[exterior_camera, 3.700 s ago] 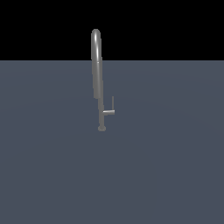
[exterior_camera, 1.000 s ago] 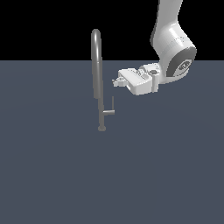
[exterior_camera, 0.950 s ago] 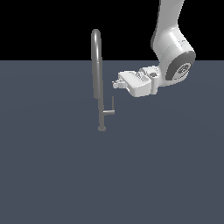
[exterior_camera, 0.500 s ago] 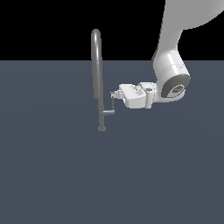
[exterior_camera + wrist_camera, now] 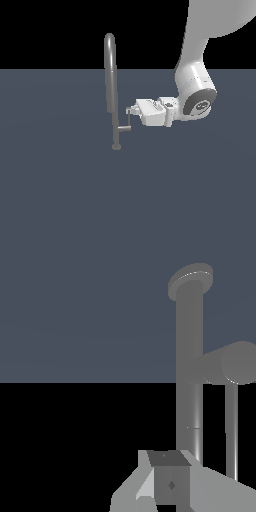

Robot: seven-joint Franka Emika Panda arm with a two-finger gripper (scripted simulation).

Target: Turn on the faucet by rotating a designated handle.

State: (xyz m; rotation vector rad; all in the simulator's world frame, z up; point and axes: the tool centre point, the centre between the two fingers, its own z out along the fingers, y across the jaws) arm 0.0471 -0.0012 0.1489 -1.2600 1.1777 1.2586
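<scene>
The faucet [image 5: 114, 90] is a tall slim grey gooseneck pipe standing on a small round base on the dark floor. Its handle [image 5: 125, 128] is a short stub on the exterior view's right of the pipe, with a thin rod rising from its end. My gripper [image 5: 130, 109] lies horizontal, its fingertips at the top end of that rod. The fingers look closed together and hold nothing. In the wrist view the pipe [image 5: 189, 381], the handle stub [image 5: 225, 363] and the rod show just beyond my fingertips [image 5: 167, 468].
The faucet stands on a flat dark grey-blue surface [image 5: 60, 200]. My white arm [image 5: 197, 95] comes in from the upper part of the exterior view's right. Nothing else is in view.
My gripper has moved down very slightly, staying at the top of the handle rod. The handle has not visibly turned.
</scene>
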